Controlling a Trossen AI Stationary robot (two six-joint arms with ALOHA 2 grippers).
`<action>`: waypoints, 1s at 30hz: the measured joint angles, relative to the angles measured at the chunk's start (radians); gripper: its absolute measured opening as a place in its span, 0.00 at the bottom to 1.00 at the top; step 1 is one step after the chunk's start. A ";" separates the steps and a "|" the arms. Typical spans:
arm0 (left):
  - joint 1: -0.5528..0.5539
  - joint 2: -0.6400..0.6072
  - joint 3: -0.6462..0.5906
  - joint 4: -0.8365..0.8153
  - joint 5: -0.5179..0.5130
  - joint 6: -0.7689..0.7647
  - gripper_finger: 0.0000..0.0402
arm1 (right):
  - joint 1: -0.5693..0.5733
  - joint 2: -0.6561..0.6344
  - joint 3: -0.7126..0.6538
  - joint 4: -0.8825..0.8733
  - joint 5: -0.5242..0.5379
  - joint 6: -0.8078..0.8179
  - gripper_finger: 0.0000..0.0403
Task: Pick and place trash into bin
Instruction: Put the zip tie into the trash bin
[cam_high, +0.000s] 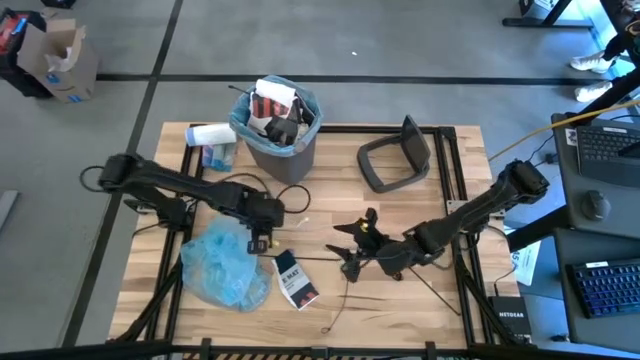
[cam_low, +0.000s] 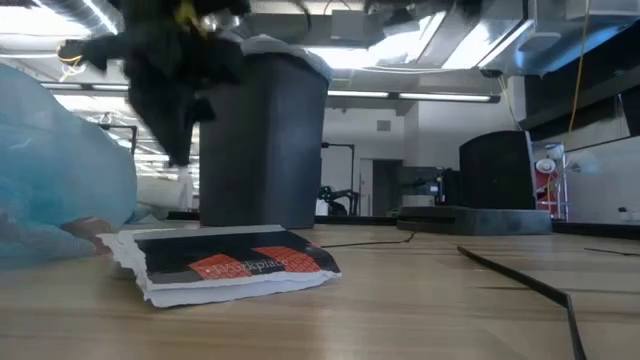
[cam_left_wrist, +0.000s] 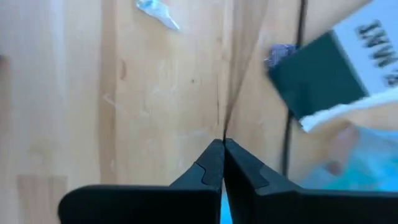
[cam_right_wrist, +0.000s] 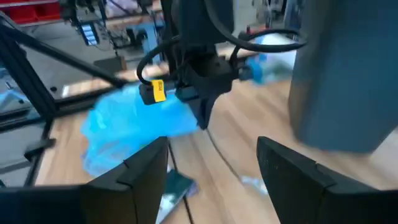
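On the table's (cam_high: 440, 310) left half, a crumpled blue bag (cam_high: 226, 265) lies near the front edge, and the left gripper (cam_high: 271, 214) hangs just behind it, toward the middle; in the left wrist view its fingers (cam_left_wrist: 210, 167) are pressed together with a thin dark stick (cam_left_wrist: 239, 93) running out from their tips, so it appears pinched on that stick. Beside the bag, toward the centre, a red-black-white packet (cam_high: 294, 278) lies flat on the wood. At the back edge, left of centre, the bin (cam_high: 279, 125) stands upright, its blue liner showing at the rim and packed with white and dark trash; a white and blue wad (cam_high: 211, 143) lies just left of it. The grey lid (cam_high: 396, 157) rests apart to the bin's right, near the back edge. Right of centre, the right gripper (cam_high: 356, 247) hovers high over the wood with its fingers (cam_right_wrist: 143, 167) spread wide and nothing between them. More thin sticks (cam_high: 352, 295) lie near the front edge below it.
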 joint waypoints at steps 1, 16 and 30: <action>-0.008 -0.037 0.000 0.003 0.000 -0.013 0.00 | 0.018 -0.023 0.016 -0.024 0.021 -0.022 0.59; 0.138 -0.527 0.090 0.181 -0.229 0.061 0.00 | 0.181 -0.169 0.173 -0.127 0.401 -0.356 0.59; 0.653 -0.312 0.370 0.201 -0.218 0.381 0.00 | 0.060 -0.115 0.166 -0.146 0.319 -0.341 0.59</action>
